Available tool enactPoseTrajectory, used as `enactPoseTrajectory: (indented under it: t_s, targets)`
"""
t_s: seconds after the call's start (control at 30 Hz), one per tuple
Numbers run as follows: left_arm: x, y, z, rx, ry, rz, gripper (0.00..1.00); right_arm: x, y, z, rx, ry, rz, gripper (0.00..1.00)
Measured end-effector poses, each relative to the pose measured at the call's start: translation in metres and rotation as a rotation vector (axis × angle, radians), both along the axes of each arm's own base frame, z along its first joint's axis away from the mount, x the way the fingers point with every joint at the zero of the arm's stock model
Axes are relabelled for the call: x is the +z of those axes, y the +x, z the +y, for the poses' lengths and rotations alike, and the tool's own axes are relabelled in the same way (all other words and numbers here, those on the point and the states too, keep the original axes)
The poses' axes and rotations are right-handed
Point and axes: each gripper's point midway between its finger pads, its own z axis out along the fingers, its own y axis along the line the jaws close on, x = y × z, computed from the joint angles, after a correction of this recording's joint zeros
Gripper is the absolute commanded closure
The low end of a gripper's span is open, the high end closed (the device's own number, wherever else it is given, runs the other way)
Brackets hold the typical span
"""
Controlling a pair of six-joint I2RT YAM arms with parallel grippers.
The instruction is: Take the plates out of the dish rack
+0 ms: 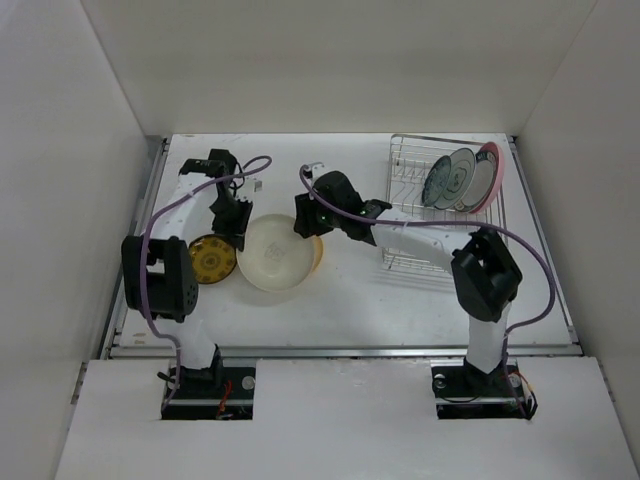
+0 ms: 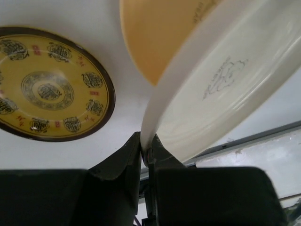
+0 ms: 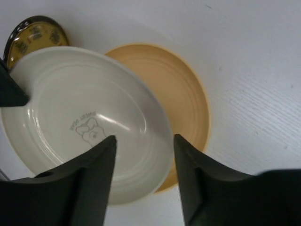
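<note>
Left jaws: clamped on the left rim of the cream plate [image 1: 277, 255]
Cream plate: over an orange plate [image 1: 318, 256] on the bench [image 1: 350, 300], beside a yellow patterned plate [image 1: 212, 258]
Right jaws: apart, above the cream plate
Dish rack [image 1: 410, 165]: far right, holding a teal plate [image 1: 437, 182] and a pink plate [image 1: 490, 165] upright
</note>
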Motion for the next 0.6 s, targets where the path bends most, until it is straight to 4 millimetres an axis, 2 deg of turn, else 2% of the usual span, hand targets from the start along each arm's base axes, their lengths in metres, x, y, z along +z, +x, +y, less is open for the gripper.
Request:
enactPoseTrajectory:
  t_s: [0.1, 0.23, 0.3, 0.4, 0.6]
  targets:
    - [-0.02, 0.008, -0.002, 0.006, 0.003, 0.059, 1.0, -0.013, 0.006, -0.008, -0.062, -0.033, 0.038, 0.3]
    - [-0.034, 0.019, -0.005, 0.008, 0.0, 0.097, 1.0, -0.015, 0.012, -0.024, -0.154, -0.066, 0.046, 0.27]
    - [-0.036, 0.027, -0.006, 0.01, -0.001, 0.091, 1.0, -0.008, 0.011, -0.032, -0.191, -0.076, 0.041, 0.25]
    - [-0.04, 0.036, -0.008, 0.012, -0.002, 0.092, 1.0, 0.016, 0.012, -0.049, -0.247, -0.068, 0.006, 0.24]
    - [-0.055, 0.047, -0.01, 0.02, 0.005, 0.124, 0.82, 0.084, 0.008, -0.08, -0.342, -0.001, -0.101, 0.21]
